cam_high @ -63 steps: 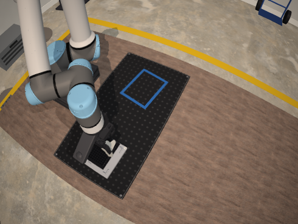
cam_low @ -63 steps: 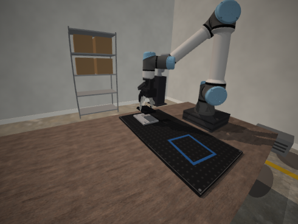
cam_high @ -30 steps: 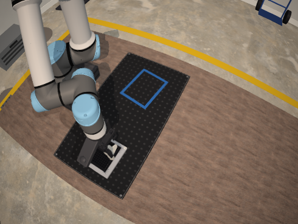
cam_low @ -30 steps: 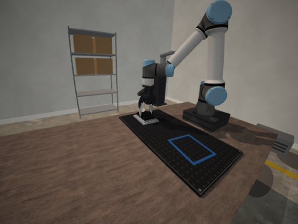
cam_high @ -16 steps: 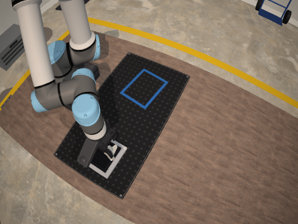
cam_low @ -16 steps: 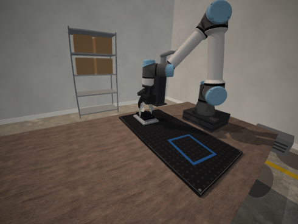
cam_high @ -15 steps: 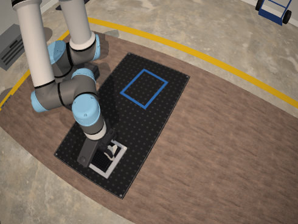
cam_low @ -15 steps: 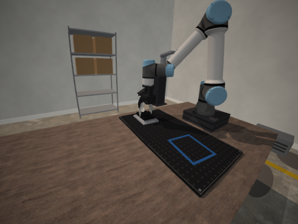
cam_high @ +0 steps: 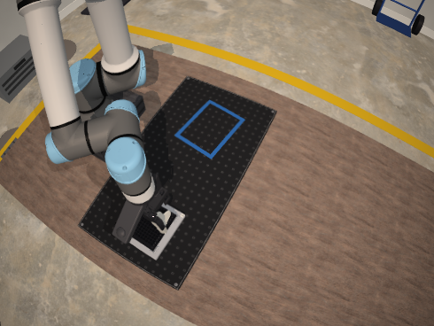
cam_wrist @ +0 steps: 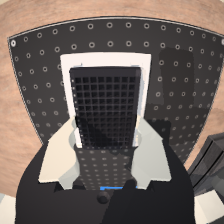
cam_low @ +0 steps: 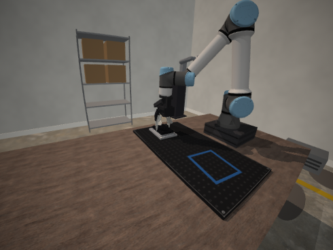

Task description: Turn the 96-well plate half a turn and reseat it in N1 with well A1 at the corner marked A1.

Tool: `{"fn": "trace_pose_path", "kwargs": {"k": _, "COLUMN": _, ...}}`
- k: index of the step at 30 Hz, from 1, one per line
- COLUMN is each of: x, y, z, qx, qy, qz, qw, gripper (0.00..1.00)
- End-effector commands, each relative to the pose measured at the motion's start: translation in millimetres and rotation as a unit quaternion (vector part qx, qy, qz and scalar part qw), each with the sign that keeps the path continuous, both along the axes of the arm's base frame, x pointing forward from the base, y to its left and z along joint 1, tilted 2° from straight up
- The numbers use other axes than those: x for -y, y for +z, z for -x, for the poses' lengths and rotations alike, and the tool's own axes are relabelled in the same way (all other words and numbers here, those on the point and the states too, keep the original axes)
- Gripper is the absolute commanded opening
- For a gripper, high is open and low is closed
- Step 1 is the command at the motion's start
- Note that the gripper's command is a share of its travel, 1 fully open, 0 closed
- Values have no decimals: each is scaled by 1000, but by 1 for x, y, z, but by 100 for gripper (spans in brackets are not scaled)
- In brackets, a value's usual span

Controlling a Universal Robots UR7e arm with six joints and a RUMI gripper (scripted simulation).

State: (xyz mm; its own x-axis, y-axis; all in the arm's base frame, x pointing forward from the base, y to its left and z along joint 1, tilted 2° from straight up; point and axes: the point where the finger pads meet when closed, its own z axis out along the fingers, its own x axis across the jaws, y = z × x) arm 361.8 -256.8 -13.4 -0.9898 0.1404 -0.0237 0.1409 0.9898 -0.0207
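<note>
Well, the brown desk (cam_low: 85, 190) has lots of bare room beside the black mat (cam_high: 230, 177). Near one mat end, the white nest (cam_wrist: 142, 67) frames the dark plate (cam_wrist: 105, 107), with the fingers squeezing its long edges.

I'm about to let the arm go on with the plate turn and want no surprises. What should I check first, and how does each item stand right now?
1. Claw shut on the 96-well plate: ok, a finger on each long side.
2. Plate gripped evenly: ok, it looks centred between the fingers.
3. Plate over nest N1: ok, the white frame shows around it.
4. Plate lifted free of the locators: cannot tell.
5. Cut corner, hence well A1, located: cannot tell, too small.
6. Room to rotate above the black breadboard: ok, nothing stands close.
</note>
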Motion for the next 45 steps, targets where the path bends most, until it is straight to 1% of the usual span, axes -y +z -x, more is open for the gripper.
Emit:
{"fn": "trace_pose_path", "kwargs": {"k": 1, "x": -1, "y": -3, "z": 2, "qx": -1, "qy": 0, "qz": -1, "qw": 1000, "gripper": 0}}
{"fn": "trace_pose_path", "kwargs": {"k": 45, "x": 0, "y": -9, "z": 2, "qx": -1, "qy": 0, "qz": -1, "qw": 1000, "gripper": 0}}
